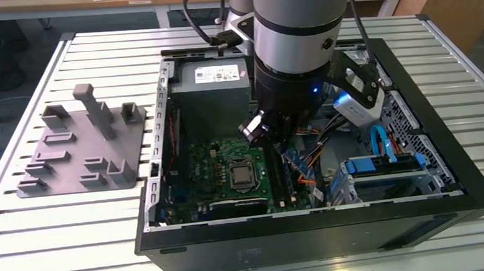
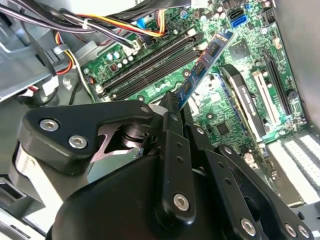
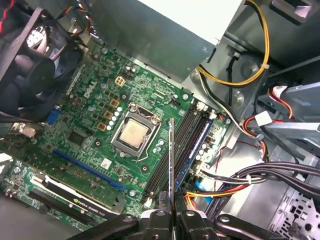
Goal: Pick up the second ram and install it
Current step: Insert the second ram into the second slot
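Note:
My gripper (image 1: 263, 131) hangs inside the open computer case (image 1: 443, 181), over the motherboard (image 1: 219, 168). It is shut on the second ram (image 3: 171, 160), a thin dark stick seen edge-on in the first wrist view, standing out from between the fingertips (image 3: 161, 216). In the second wrist view the second ram (image 2: 206, 59) shows blue-labelled chips and reaches out beyond my gripper (image 2: 172, 107). It hovers above and at an angle to the long black memory slots (image 3: 182, 145), apart from them. A blue-labelled stick (image 3: 199, 146) appears seated in the outer slot.
The processor socket (image 3: 135, 132) lies beside the slots and a black fan (image 3: 35, 60) beyond it. Bundled cables (image 3: 240, 177) crowd the slots' other side. A grey fixture plate (image 1: 77, 150) with blocks sits outside the case at the exterior view's left. The power supply (image 1: 210, 81) fills the case's far end.

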Robot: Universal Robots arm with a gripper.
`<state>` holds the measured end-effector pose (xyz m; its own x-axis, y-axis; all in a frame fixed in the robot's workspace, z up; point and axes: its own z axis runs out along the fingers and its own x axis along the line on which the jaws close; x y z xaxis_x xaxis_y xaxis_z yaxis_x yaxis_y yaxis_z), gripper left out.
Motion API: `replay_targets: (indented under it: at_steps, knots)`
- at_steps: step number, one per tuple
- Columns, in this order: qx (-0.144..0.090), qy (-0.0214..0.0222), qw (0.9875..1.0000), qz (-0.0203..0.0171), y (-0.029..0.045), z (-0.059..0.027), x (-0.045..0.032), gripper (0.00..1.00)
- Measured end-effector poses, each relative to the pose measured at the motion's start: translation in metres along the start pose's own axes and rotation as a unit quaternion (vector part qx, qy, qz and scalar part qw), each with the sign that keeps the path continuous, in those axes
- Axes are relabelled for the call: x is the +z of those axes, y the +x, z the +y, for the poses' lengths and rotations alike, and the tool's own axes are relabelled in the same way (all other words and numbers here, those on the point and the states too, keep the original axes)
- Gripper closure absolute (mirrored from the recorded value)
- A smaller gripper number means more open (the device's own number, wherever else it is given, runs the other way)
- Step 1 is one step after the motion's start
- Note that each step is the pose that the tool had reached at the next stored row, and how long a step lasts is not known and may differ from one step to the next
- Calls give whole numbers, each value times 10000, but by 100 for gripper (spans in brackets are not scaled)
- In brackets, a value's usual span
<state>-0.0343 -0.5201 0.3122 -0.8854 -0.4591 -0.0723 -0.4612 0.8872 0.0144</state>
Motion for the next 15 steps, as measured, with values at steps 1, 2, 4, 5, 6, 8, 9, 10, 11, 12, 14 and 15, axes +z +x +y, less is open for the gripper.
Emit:
replay_targets:
  at_steps: [1,2,4,5,6,8,9,10,11,12,14,15]
  knots:
    - [33,3,10000,0,0,0,0,86]
    - [64,5,10000,-1,0,0,1,86]
    - [128,10,9999,-2,0,0,1,86]
    - [161,12,9999,-2,0,0,2,86]
    - [194,14,9998,-3,0,0,2,86]
    - [266,20,9996,-4,0,0,3,86]
    - [303,22,9995,-4,0,0,4,86]
    - [342,25,9994,-5,0,0,4,86]
    - [383,28,9993,-6,0,0,5,86]
    - [427,31,9991,-6,0,0,5,86]
    - [544,40,9985,-8,0,0,7,86]
    - [608,44,9981,-9,0,0,8,86]
